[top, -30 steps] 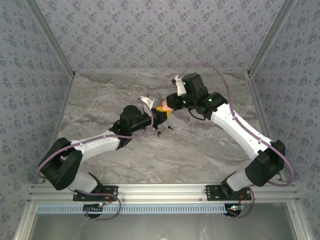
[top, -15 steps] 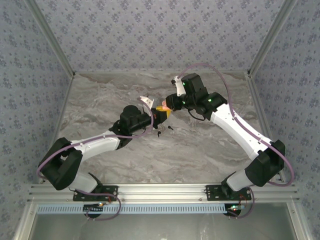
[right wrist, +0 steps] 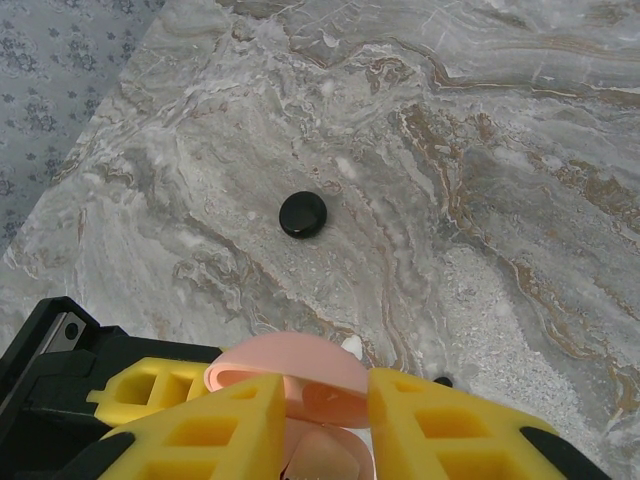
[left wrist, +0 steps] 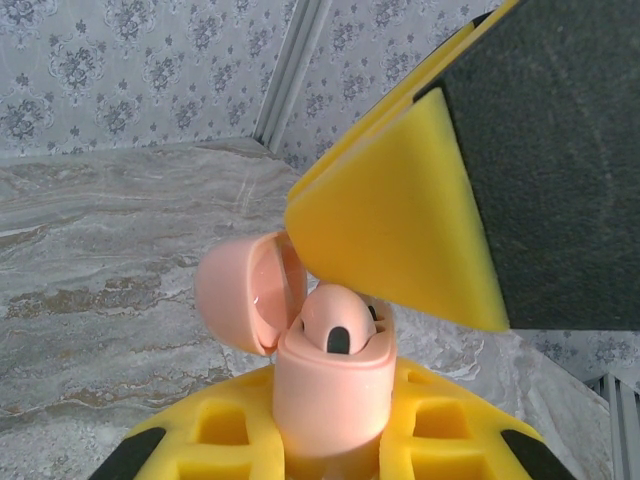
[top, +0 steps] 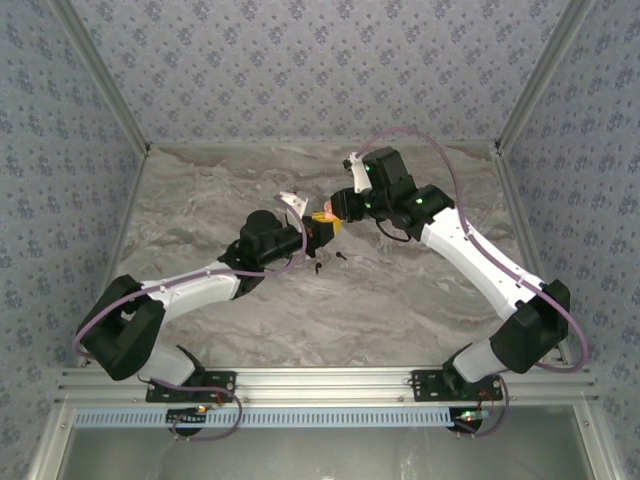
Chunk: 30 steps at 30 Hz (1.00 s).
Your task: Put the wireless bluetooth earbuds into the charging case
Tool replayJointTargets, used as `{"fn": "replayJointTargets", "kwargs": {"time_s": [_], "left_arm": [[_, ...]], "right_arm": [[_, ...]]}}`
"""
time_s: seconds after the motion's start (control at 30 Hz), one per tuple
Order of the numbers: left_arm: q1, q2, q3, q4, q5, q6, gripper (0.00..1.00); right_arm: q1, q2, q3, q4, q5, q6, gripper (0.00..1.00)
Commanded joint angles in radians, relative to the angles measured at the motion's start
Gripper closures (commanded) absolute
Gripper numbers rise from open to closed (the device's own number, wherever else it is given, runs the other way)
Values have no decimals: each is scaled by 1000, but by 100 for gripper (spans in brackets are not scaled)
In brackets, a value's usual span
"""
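**Spotter A:** Your left gripper [left wrist: 330, 420] was clenched on the charging case [left wrist: 335, 385]. The case stood upright with its mouth up and its lid [left wrist: 240, 295] swung open to the left in that wrist's view.

**Spotter B:** Your right gripper [right wrist: 327, 385] sat just above it, fingers [right wrist: 255, 395] either side of the lid. One pad was touching the lid's edge or just beside it. I couldn't tell whether you were squeezing or loose.

**Spotter A:** There was a dark oval in the case's mouth. I couldn't tell if it was a bud or a bare socket.

**Spotter B:** From overhead, two black slivers lay flat on the table [top: 400, 290], just your side of the left gripper. They lay apart and were too small for me to read which way they pointed.

**Spotter A:** A black disc [right wrist: 303, 214] lay beyond the case, well apart from both grippers.
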<state>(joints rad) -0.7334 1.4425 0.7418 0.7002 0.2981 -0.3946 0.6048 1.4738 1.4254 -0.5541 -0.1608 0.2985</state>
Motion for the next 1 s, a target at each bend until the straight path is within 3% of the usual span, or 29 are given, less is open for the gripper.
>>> {"fn": "replayJointTargets", "kwargs": {"time_s": [0.0, 0.47, 0.77, 0.97], "left_arm": [[-8, -16, 37, 47, 8, -1, 87], [-7, -50, 53, -44, 7, 50, 87], [-7, -137, 52, -77, 76, 100, 87], [-7, -163, 69, -69, 170, 100, 87]], "right_arm": [[5, -1, 9, -43, 10, 11, 69], [-69, -67, -24, -25, 16, 8, 66], [-190, -74, -79, -35, -178, -9, 67], [-259, -75, -121, 4, -374, -19, 75]]}}
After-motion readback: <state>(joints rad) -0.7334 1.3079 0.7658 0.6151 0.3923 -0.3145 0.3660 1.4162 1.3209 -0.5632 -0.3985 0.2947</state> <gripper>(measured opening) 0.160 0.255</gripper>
